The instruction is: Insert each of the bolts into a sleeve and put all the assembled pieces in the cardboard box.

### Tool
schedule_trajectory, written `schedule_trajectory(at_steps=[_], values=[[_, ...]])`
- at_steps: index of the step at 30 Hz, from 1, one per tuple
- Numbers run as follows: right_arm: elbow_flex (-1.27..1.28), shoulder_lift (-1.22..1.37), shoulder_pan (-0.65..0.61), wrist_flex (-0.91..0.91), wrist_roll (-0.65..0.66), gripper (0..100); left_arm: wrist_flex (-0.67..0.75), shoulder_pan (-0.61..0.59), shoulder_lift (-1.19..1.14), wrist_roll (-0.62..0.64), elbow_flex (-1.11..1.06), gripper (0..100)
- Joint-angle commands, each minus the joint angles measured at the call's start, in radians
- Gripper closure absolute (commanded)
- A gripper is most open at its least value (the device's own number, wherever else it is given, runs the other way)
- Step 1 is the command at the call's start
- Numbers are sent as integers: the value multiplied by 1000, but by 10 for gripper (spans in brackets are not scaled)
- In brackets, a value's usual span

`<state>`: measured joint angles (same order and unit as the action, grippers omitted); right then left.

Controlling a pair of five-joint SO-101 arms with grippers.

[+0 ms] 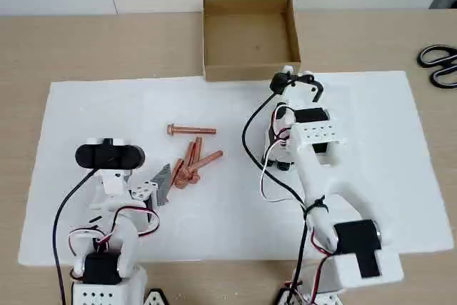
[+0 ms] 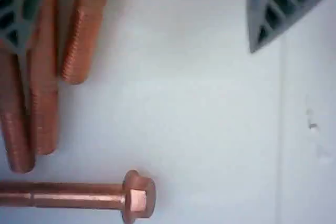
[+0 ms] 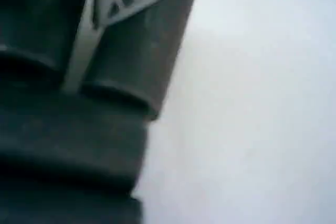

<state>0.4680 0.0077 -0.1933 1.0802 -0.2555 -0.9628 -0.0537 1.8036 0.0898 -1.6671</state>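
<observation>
**Loose bolts (image 1: 190,166), wide left hand (image 1: 163,185)**

High: box (image 1: 246,73) at the counter's (image 1: 71,41) far side, bolts piled by the left hand.
Left wrist: that hand's spread wide, one finger over them.
Right wrist: dark tubes (image 3: 136,61) up close; right hand (image 1: 294,82), can't tell.

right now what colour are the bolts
Copper, a shiny reddish orange. The bolts show best in the left wrist view.

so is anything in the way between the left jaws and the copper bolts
Nothing visible. The left jaws stand open right at the cluster of copper-coloured threaded metal bolts, one jaw over them.
</observation>
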Motion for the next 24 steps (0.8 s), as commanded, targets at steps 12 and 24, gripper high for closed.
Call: schedule_trajectory(at_steps=[12,24], values=[[-43,134,-2,-28,0,884,25,0,9,-2,2,740],[-112,-61,1,162,180,991,25,0,9,-2,2,740]])
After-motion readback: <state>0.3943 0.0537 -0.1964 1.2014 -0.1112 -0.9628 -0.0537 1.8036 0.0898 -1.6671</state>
